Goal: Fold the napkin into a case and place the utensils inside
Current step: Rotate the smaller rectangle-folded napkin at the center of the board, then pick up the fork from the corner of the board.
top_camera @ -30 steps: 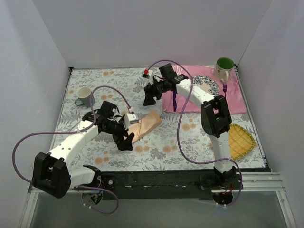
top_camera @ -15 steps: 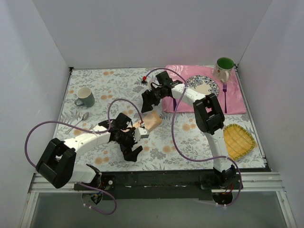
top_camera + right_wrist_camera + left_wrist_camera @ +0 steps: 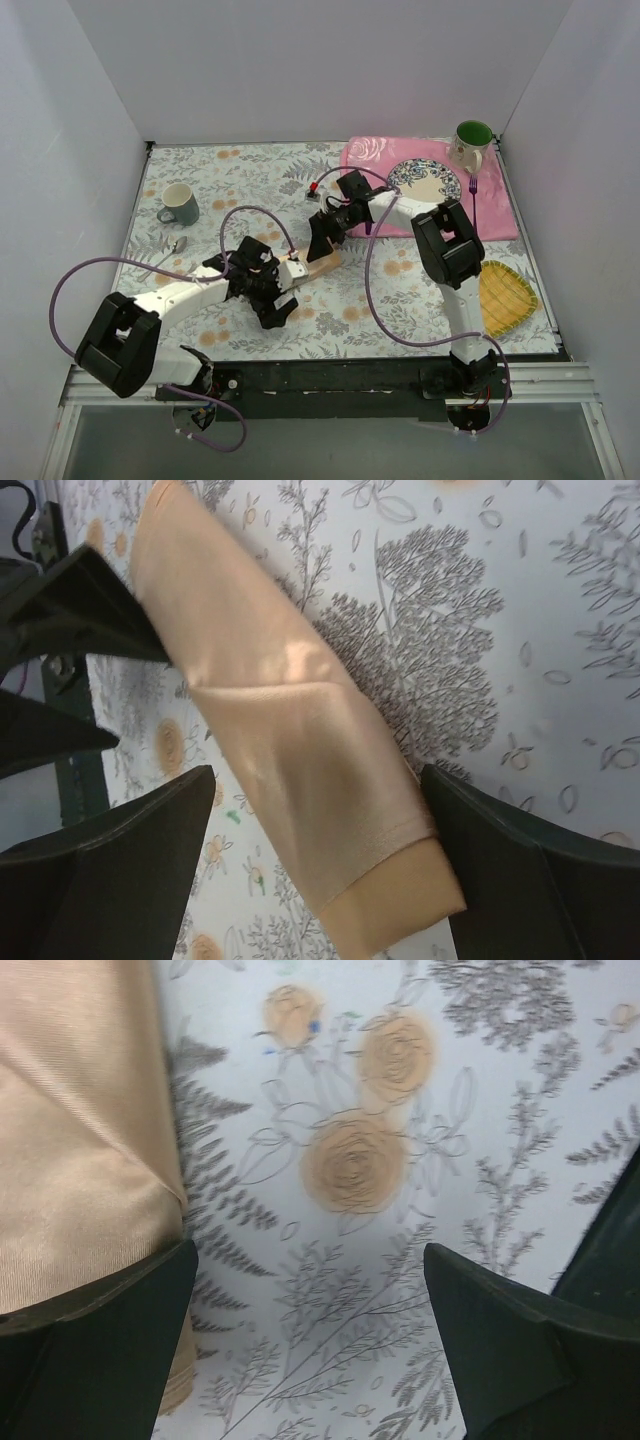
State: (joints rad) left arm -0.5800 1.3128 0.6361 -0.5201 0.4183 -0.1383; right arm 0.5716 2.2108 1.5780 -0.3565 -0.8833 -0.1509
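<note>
Down at the middle of the floral worktop [image 3: 200, 170], the peach-orange case [image 3: 290, 730] lies as a narrow folded strip, slanting between the two arms, and both are right on it. From the right wrist view, the right tool [image 3: 318, 780] hangs directly over the strip with its jaws spread wide: one dark finger [image 3: 110, 870] sits off one long edge, the other off the opposite edge, so the cloth runs straight through the gap and nothing is pinched. The hemmed end of the case lies nearest this camera, and the far end reaches up to the left arm's dark fingers at the top left of that view. Over to the left wrist view: the left tool [image 3: 308, 1290] is spread apart too, gripping nothing. The cloth fills the left part of that view, its edge running down to the left finger [image 3: 90, 1360], which overlaps the corner of the fabric, while the rest of the gap and the other finger sit over bare flowered worktop. So the case is off to one side of this tool, not centred in it. From above, the purple fork [image 3: 472, 192] lies well apart from all this on the pink floral placemat [image 3: 495, 220], to the right of the patterned plate [image 3: 425, 180] and just below the green mug [image 3: 470, 142]. A grey mug [image 3: 178, 203] stands far left.
</note>
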